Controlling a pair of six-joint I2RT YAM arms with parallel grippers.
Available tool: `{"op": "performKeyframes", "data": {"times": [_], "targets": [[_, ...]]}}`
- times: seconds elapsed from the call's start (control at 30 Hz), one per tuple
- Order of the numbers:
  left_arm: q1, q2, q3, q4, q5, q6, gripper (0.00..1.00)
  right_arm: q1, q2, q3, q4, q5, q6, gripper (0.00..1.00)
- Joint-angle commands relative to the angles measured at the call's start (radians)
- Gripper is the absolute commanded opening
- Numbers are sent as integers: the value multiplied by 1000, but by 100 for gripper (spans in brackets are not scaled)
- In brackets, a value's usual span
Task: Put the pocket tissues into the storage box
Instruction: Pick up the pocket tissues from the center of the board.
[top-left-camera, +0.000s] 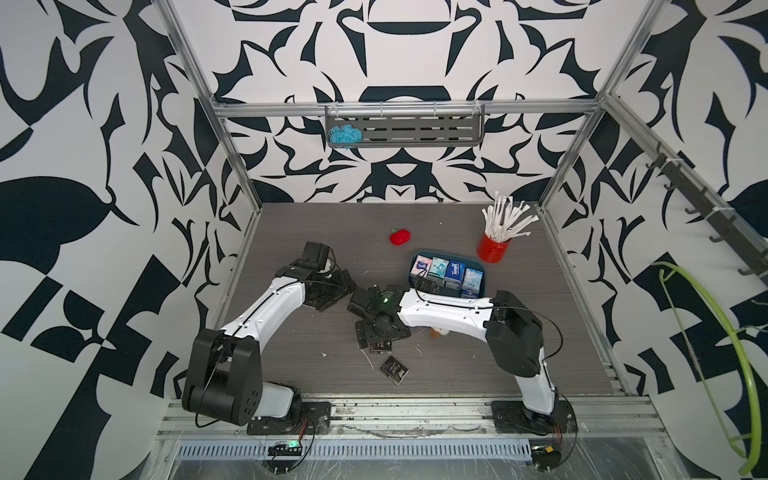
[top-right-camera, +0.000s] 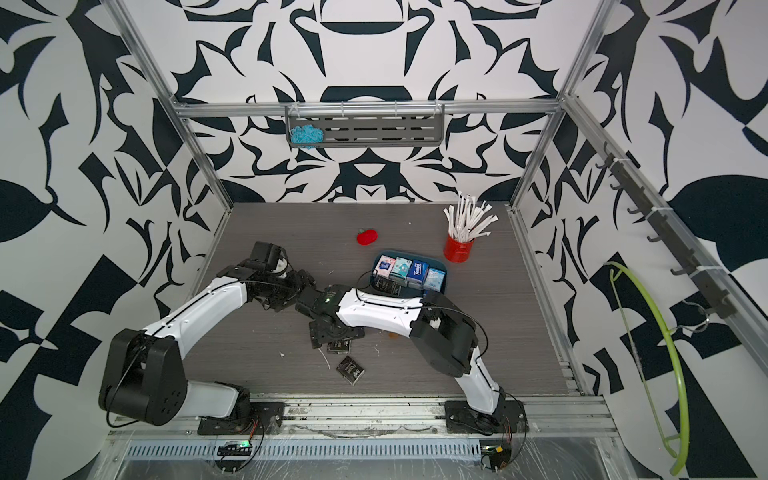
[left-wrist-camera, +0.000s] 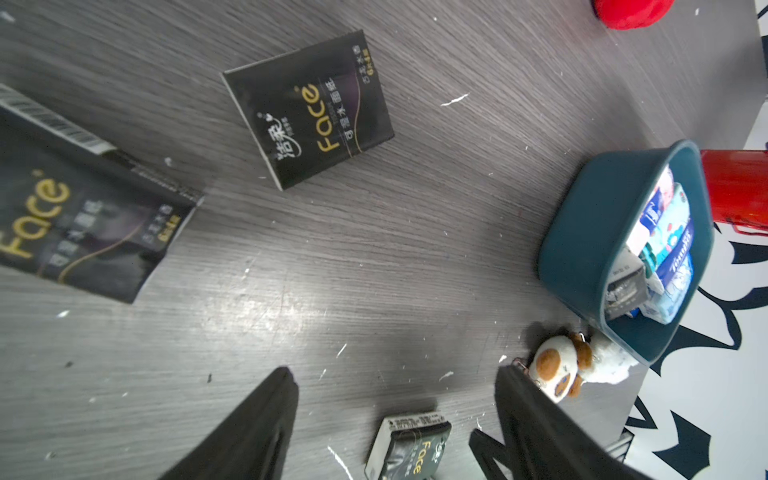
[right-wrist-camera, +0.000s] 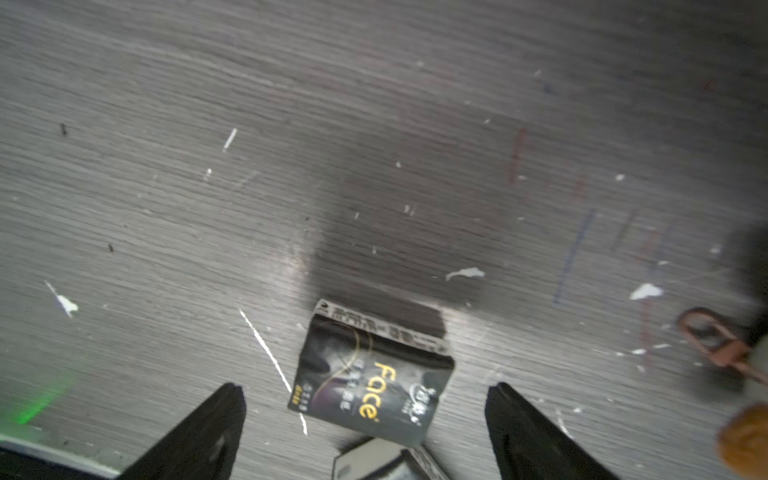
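The teal storage box (top-left-camera: 478, 266) (left-wrist-camera: 590, 232) stands right of centre with several coloured pocket tissues (top-left-camera: 446, 272) upright in it. Black pocket tissues lie loose on the table, one at the front (top-left-camera: 395, 370) and one half under the right wrist (top-left-camera: 380, 345). My right gripper (top-left-camera: 374, 332) (right-wrist-camera: 365, 386) points down, open, its fingers either side of a black pack (right-wrist-camera: 374, 382) without touching it. A second black pack (right-wrist-camera: 374, 459) lies beside that one. My left gripper (top-left-camera: 332, 293) (left-wrist-camera: 395, 370) is open over bare table. Two more black packs (left-wrist-camera: 309, 110) (left-wrist-camera: 83, 216) lie farther off.
A brown-and-white plush toy (left-wrist-camera: 569, 368) (top-left-camera: 438, 332) lies by the box's near corner. A red cup of white sticks (top-left-camera: 494, 247) stands behind the box. A red soft toy (top-left-camera: 400, 236) sits at the back centre. The two wrists are close together mid-table.
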Motion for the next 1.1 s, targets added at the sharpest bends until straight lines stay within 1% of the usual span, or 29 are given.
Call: {"op": "performKeyframes", "data": {"times": [0.0, 0.1, 0.23, 0.4, 0.47, 0.6, 0.67, 0.9, 1.07], "targets": [[17, -40, -26, -50, 8, 28, 81, 2, -16, -20, 36, -1, 59, 96], [29, -70, -37, -67, 6, 39, 82, 2, -3, -32, 48, -6, 74, 95], [43, -101, -46, -80, -4, 57, 82, 3, 30, -15, 25, 4, 98, 91], [55, -101, -49, -90, -4, 78, 82, 5, 45, -15, 21, 17, 123, 85], [58, -101, -46, -90, -1, 81, 82, 4, 42, -19, 21, 25, 130, 79], [59, -91, -32, -90, 7, 83, 82, 4, 22, -24, 24, 36, 135, 62], [60, -85, -25, -87, 11, 83, 82, 5, 2, -25, 30, 41, 135, 56], [60, -57, -16, -68, 27, 72, 81, -38, -68, -15, 12, 74, 105, 55], [60, -13, -4, -43, 52, 68, 81, -120, -118, -18, -14, 88, 47, 54]]}}
